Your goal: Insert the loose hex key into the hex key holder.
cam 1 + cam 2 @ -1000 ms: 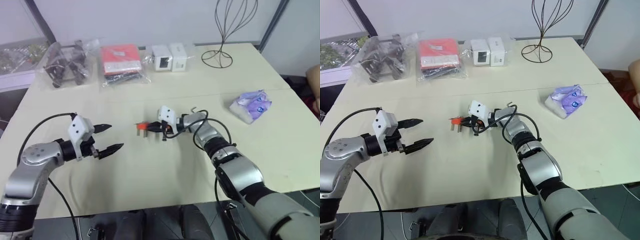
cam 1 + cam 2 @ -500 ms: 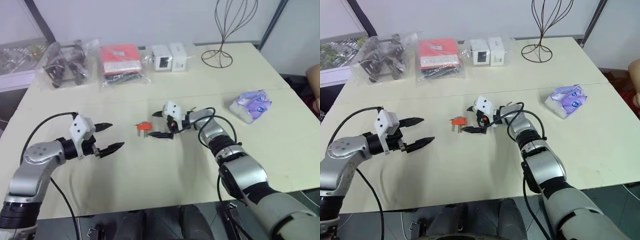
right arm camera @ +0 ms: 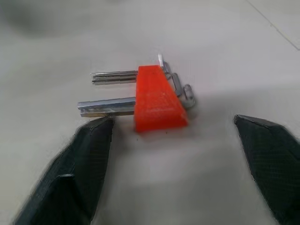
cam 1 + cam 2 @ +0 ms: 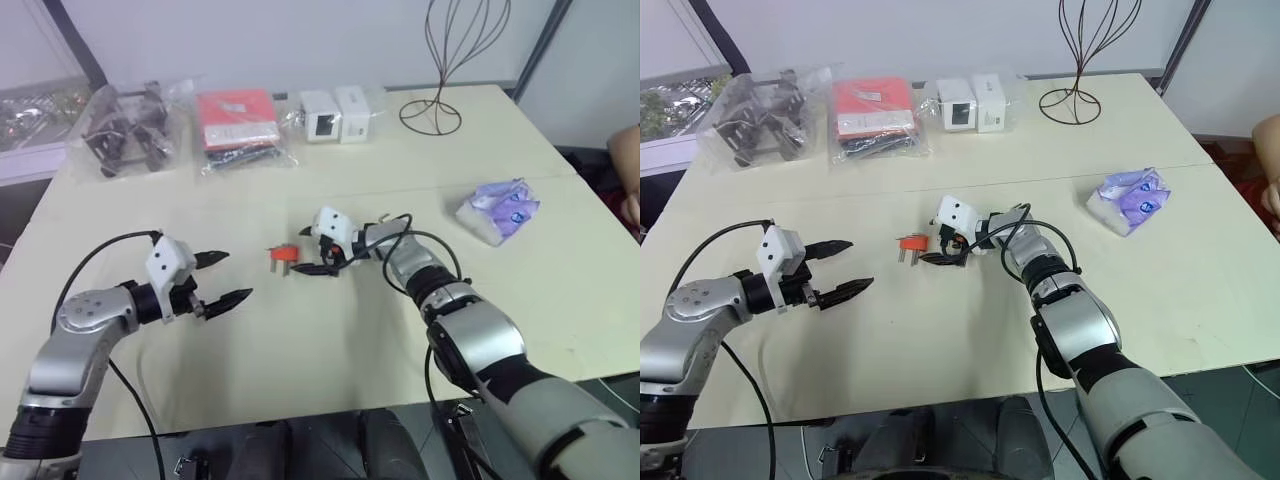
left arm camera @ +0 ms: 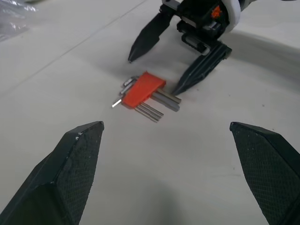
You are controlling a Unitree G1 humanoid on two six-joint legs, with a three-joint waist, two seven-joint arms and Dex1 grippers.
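Right gripper (image 4: 318, 252), head views: its jaws are standing apart and empty, where a second ago they were closed over the holder (image 4: 285, 257). The holder is now lying free on the table (image 4: 300, 340), just off the fingertips; this reads as a release before insertion. The right forearm is reaching across toward the robot's left, gripper tilting down. Left gripper (image 4: 222, 280) is hovering wide open and empty, well apart from the holder, pointing toward it.

Left wrist view: the holder (image 5: 143, 89) is lying ahead between the spread fingers (image 5: 70, 159), keys protruding, with the right gripper (image 5: 157, 68) just beyond it, one fingertip beside the keys.

Right wrist view: the holder (image 3: 157, 101) is sitting between the parted fingers (image 3: 89, 159), untouched. Which key is the loose one cannot be told.
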